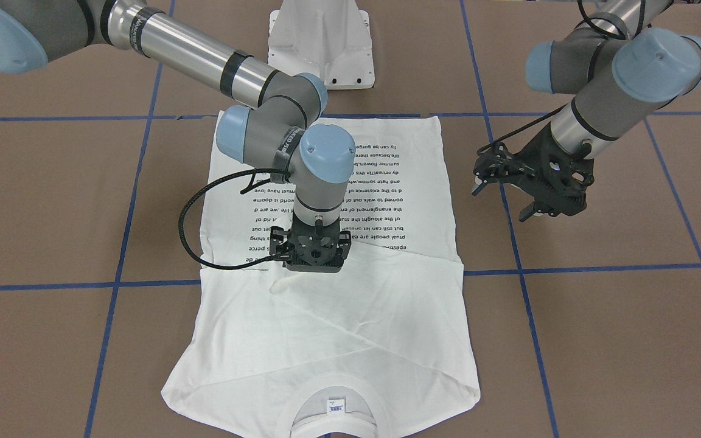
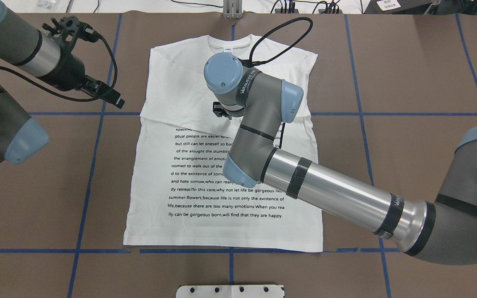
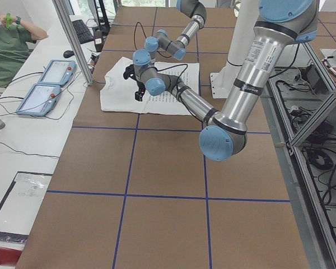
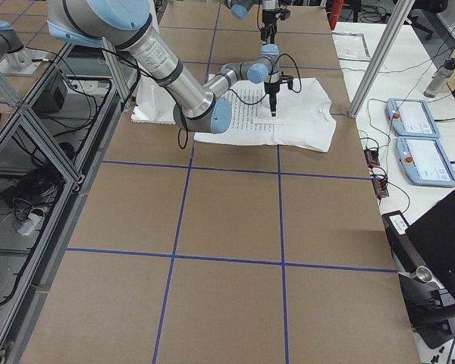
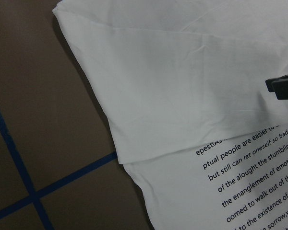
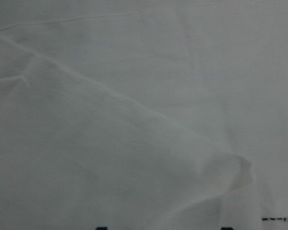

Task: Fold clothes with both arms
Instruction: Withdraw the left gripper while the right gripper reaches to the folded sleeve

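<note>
**T-shirt laid flat on table**

Seen overhead, the right gripper is pressed onto its chest, toward twelve o'clock. The left gripper is held off the cloth at ten o'clock. Both are open.

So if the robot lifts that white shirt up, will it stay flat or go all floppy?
Probably floppy: the T-shirt lies limp and flat, its sleeves folded over with soft creases. Pushed, it would likely bunch up rather than slide; it wrinkles beside the right hand.
</note>
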You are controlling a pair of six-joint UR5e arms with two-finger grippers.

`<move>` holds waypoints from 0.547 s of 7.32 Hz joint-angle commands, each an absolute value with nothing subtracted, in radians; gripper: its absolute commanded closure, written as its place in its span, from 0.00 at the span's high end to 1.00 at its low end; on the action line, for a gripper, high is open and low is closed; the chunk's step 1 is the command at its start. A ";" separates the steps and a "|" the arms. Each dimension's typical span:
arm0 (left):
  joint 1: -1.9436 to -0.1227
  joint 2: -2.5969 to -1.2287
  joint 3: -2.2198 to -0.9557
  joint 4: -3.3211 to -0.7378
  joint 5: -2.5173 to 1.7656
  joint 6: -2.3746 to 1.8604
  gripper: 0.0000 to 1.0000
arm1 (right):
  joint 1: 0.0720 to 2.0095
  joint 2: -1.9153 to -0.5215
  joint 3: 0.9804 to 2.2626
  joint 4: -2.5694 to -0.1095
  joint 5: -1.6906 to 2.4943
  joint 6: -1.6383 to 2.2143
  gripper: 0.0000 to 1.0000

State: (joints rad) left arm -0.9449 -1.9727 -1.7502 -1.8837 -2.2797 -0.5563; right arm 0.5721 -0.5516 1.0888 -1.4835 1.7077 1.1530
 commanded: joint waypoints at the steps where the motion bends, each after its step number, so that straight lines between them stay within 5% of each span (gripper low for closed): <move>1: -0.945 -1.973 -1.750 -1.884 -2.279 -0.557 1.00 | 0.566 -0.552 1.085 -1.482 1.698 1.154 0.55; 4: -0.945 -1.973 -1.750 -1.885 -2.279 -0.557 1.00 | 0.566 -0.551 1.085 -1.483 1.698 1.144 0.51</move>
State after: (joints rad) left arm -0.9449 -1.9727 -1.7503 -1.8841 -2.2799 -0.5572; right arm 0.5661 -0.5514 1.0846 -1.4832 1.6982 1.1498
